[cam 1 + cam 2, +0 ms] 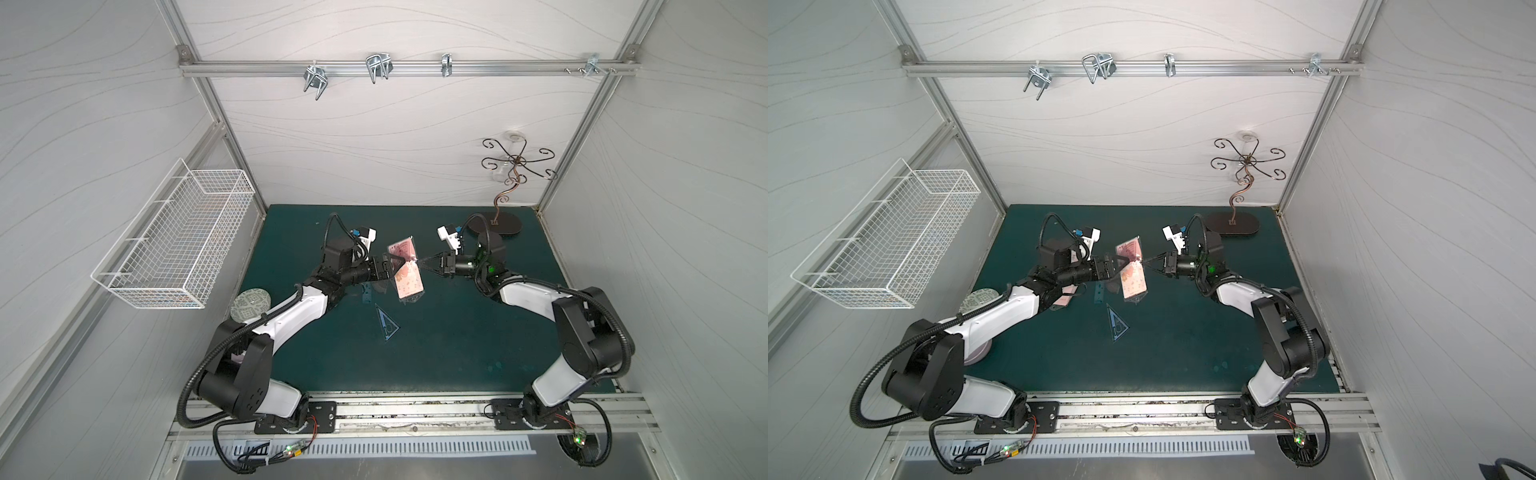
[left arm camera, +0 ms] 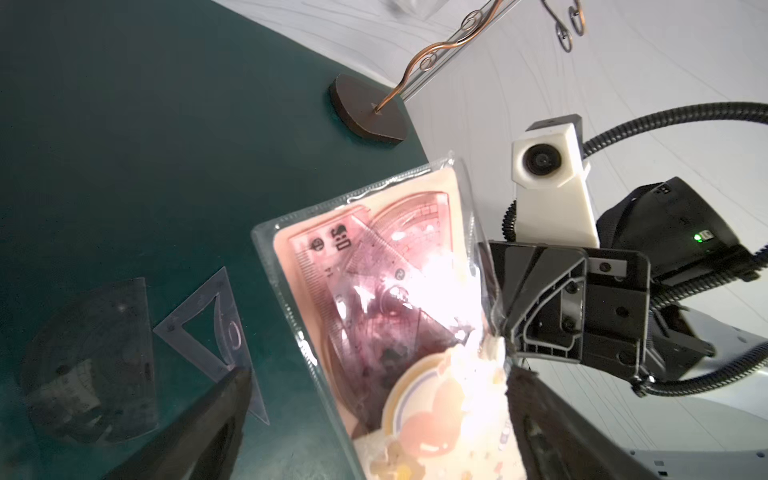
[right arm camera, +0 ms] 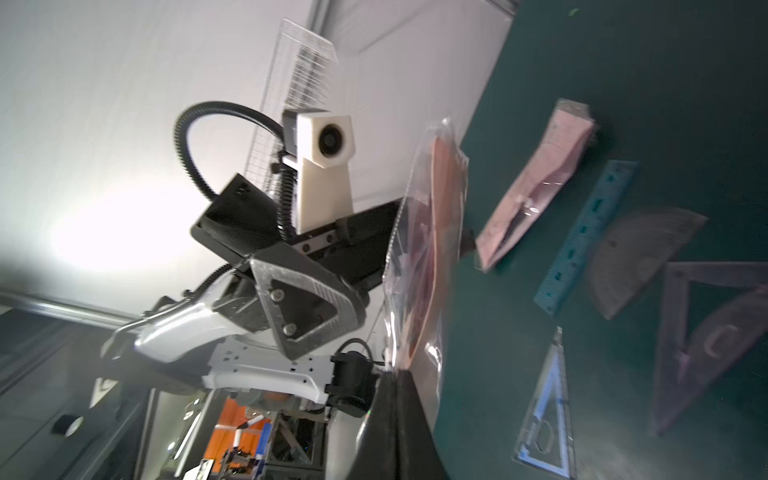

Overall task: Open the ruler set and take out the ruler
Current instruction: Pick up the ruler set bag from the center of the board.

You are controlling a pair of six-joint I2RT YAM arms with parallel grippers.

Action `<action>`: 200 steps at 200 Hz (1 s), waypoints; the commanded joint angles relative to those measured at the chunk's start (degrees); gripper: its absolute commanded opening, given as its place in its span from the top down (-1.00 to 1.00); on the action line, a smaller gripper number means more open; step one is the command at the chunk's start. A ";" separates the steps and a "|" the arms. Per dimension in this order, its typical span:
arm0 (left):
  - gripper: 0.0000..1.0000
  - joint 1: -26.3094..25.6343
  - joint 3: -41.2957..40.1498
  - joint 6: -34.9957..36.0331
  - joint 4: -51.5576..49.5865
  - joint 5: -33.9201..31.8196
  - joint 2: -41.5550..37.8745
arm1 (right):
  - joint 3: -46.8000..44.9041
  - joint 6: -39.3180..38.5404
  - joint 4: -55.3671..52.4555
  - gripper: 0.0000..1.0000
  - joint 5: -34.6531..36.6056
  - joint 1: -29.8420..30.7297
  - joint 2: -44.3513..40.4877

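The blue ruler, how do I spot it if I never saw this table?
Start at the dark green mat. Loose tools lie on it near the held-up pouch. The blue ruler lies between a flat pink packet and a smoky half-circle protractor; it alone is long, straight and bright blue.

The ruler set [image 1: 411, 282] is a clear plastic sleeve over a pale pink card. It hangs clear of the green surface [image 1: 457, 332], nearly on edge, with 1 long edge pinched in the right hand [image 1: 421, 262]. Inside, the translucent pink ruler [image 2: 313, 278] lies along the opposite long side, overlapped by a protractor [image 2: 415, 216] and a darker set square [image 2: 399, 316].
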 commanded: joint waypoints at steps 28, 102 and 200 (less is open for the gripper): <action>-0.92 2.49 -3.21 -7.18 15.34 5.14 -2.29 | 2.67 22.97 32.95 1.00 -0.94 0.80 10.31; -0.75 5.17 -5.78 -7.54 16.04 2.33 -5.17 | 3.21 23.19 32.72 1.00 1.96 2.15 8.03; -0.80 8.24 -3.78 -21.20 34.51 11.08 2.16 | 10.70 27.34 32.84 1.00 3.29 3.08 7.76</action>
